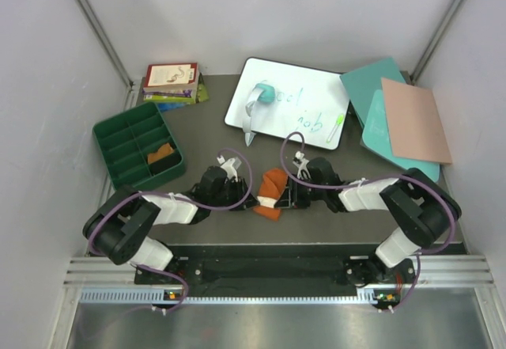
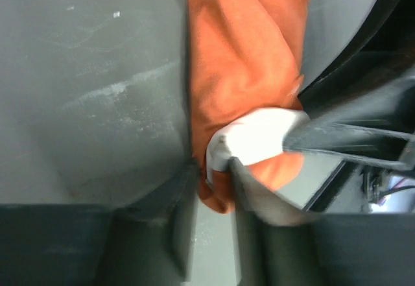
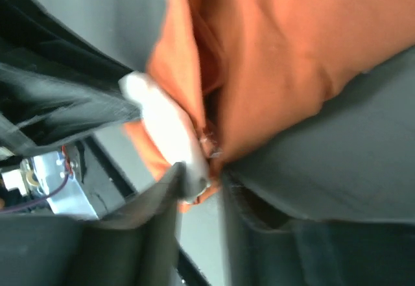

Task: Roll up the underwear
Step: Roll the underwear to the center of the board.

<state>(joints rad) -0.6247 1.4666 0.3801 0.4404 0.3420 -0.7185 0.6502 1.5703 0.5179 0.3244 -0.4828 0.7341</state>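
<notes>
A rust-orange underwear [image 1: 274, 184] with a white waistband lies bunched on the dark table near the front edge, between my two grippers. My left gripper [image 1: 251, 200] comes in from the left. In the left wrist view the left gripper [image 2: 214, 182] is opening at the near end of the underwear [image 2: 246, 59], with waistband and orange cloth still between its fingertips. My right gripper [image 1: 288, 195] meets it from the right. In the right wrist view the right gripper [image 3: 202, 179] is closing on the waistband edge of the underwear [image 3: 279, 59].
A green compartment tray [image 1: 101, 139] stands at the left with a mustard-tan underwear [image 1: 161, 153] in one compartment. Books [image 1: 170, 82] are stacked at the back left. A whiteboard [image 1: 308, 100] lies at the back middle, and teal and pink boards [image 1: 411, 119] at the back right.
</notes>
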